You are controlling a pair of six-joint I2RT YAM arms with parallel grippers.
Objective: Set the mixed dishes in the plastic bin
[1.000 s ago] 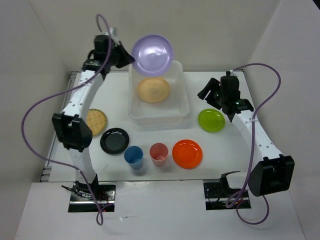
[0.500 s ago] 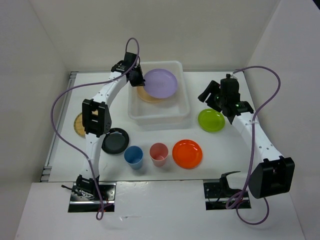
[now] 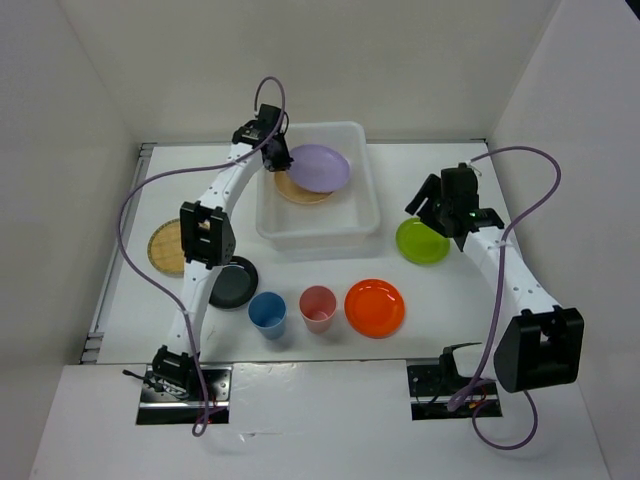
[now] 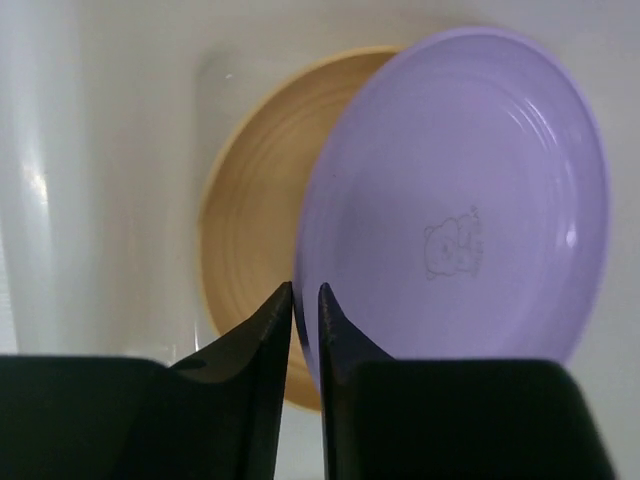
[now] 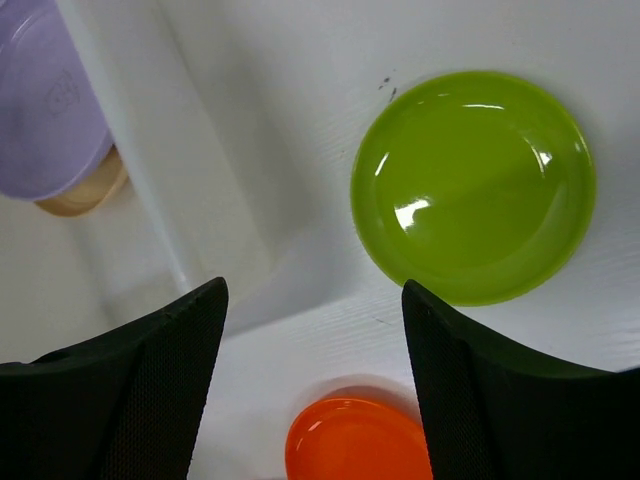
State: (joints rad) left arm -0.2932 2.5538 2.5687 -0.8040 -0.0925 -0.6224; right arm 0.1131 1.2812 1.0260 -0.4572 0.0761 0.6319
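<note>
Rim of lilac plate point(image 4: 455, 200) inside left pincer point(image 4: 305, 300), above peach plate point(image 4: 250, 240)

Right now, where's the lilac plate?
Top view: the lilac plate is inside the plastic bin at far centre, its rim pinched by the left gripper, overlapping the peach plate beneath it.

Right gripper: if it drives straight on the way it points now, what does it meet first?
The right gripper likely meets bare table between the plastic bin and the lime green plate; depth is unclear.
</note>
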